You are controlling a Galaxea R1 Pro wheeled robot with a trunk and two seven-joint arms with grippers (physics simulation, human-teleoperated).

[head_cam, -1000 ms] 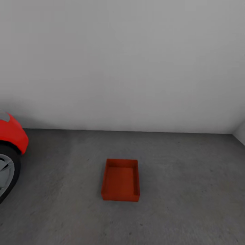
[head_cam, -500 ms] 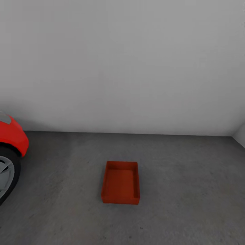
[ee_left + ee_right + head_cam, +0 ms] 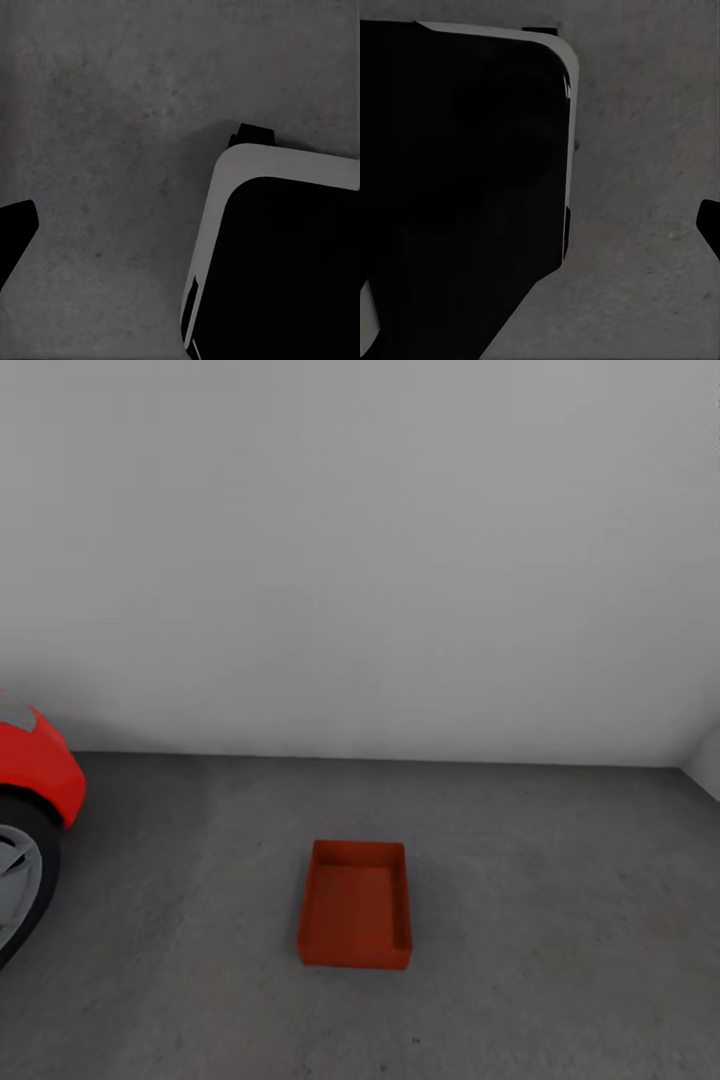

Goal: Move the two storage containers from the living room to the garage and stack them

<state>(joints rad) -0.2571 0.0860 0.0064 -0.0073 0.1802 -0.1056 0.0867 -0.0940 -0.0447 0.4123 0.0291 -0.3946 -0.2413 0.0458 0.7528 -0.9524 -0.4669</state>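
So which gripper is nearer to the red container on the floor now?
Cannot tell left or right. The container lies ahead on the floor; both wrist views look down at floor beside the robot's base, so both arms seem tucked back.

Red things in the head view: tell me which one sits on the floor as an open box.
The storage container, a low open-top red-orange box mid-floor. The other red thing is the car, at the view's left edge.

The robot's base point(image 3: 285, 262) is a black body with rounded corners, edged by a light grey rim. A small black block point(image 3: 253, 136) protrudes just beyond the rim. A black fingertip point(image 3: 13, 232) of the hand shows, matte and unmarked, well apart from the base.
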